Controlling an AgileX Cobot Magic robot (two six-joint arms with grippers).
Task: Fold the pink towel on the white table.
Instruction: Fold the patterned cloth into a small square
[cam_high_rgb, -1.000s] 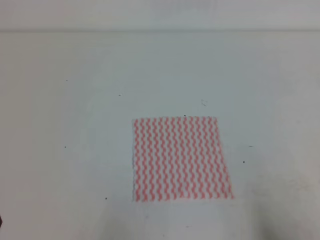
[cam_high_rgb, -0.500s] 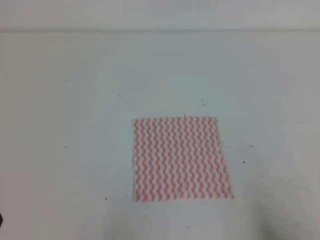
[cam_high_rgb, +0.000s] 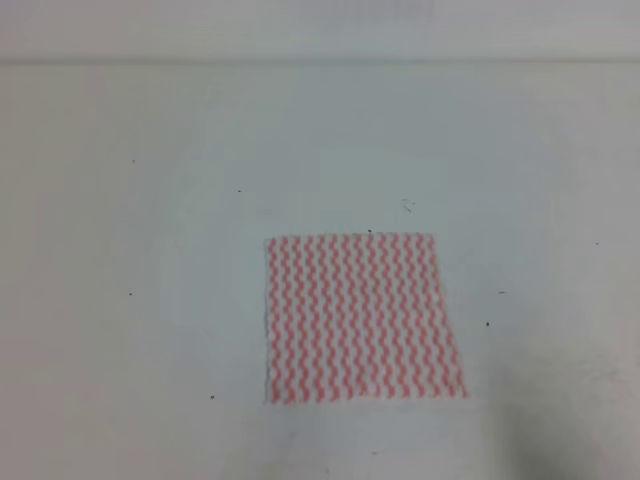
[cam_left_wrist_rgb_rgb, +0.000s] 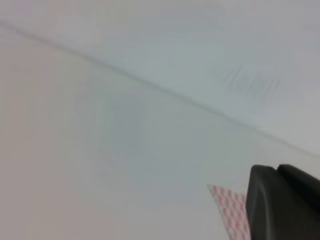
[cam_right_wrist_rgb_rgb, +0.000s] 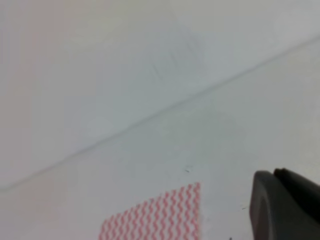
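One thin pink-and-white zigzag-striped square towel (cam_high_rgb: 362, 318) lies flat on one plain white table (cam_high_rgb: 150, 250); only wrist views show either dark gripper, spread indeterminable.

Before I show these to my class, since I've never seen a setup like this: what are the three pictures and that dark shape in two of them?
This is a two-armed robot. One camera looks down from above; it shows the white table with the pink towel lying flat and unfolded, and no arm in view. The other two cameras ride on the robot's wrists. The dark block is part of the left gripper in one view and of the right gripper in the other. The left one sees one towel corner, the right one two. Nothing is held; whether the grippers are open cannot be told.
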